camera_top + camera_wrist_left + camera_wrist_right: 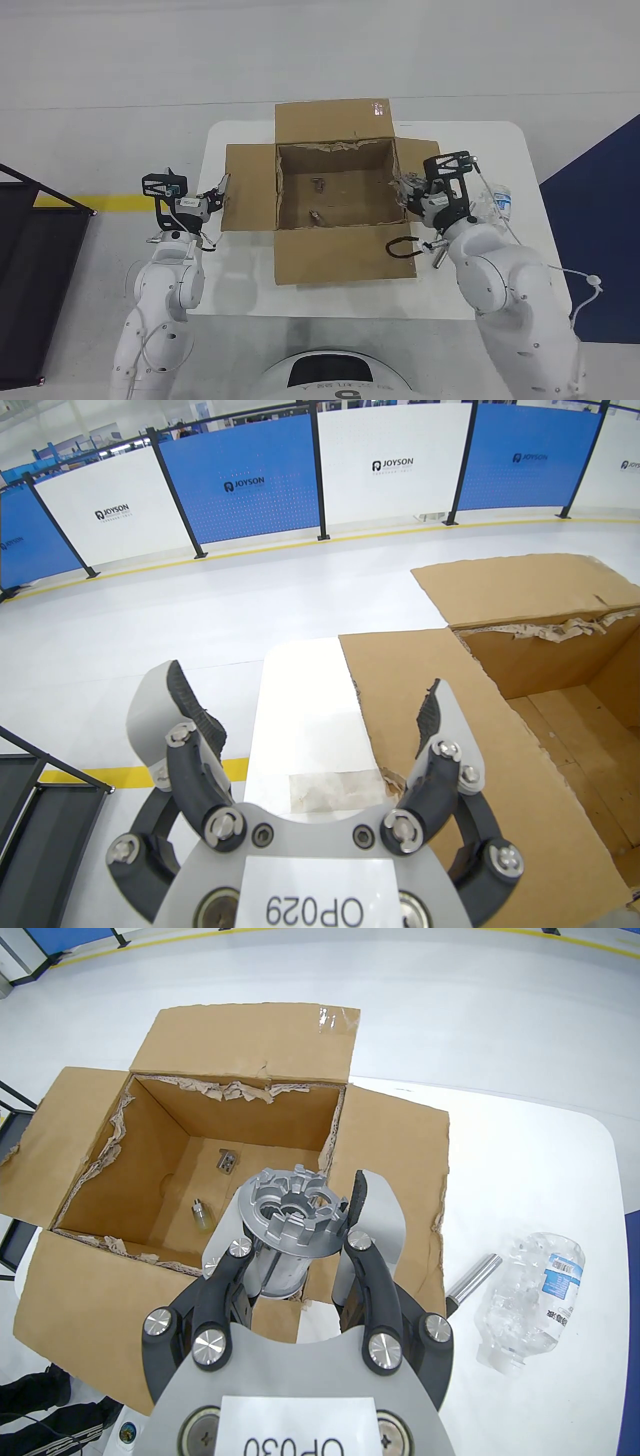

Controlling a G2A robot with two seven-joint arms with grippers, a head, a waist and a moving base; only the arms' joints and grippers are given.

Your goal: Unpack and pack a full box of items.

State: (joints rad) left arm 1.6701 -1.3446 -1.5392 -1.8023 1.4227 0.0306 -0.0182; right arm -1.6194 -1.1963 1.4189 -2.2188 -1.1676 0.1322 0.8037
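Two small items are seen lying on the floor of the open cardboard box (335, 258): a metal bracket (227, 1161) toward the far side and a vial (201, 1217) nearer the middle. A cast metal part (287, 1223), flanged and toothed at its top, is pinched at its stem by the right gripper (300, 1205). It is held above the box's right wall, where the right flap (395, 1163) folds out over the bench (550, 1168).

The left gripper (305, 680) is spread wide with nothing between its fingers. It is placed just beside the left flap (400, 680), above the bench's left edge. To the right of the box a clear plastic bottle (530, 1298) is laid on its side on the bench, with a steel rod (472, 1275) just beside it.

Whether the part is meant for the bench or for the box cannot be told from this. In either case several risks are judged likely:

- The wide flange could be caught on the torn cardboard rim or on the right flap. As the box is steadied by nothing, it could be dragged or tipped.
- The part looks heavy and is gripped only on a smooth round stem, so a slip is possible. A fall inward could crush the vial.
- If the part were lowered to the right, the rod could be knocked and sent rolling toward the bench edge, or the bottle pushed aside.
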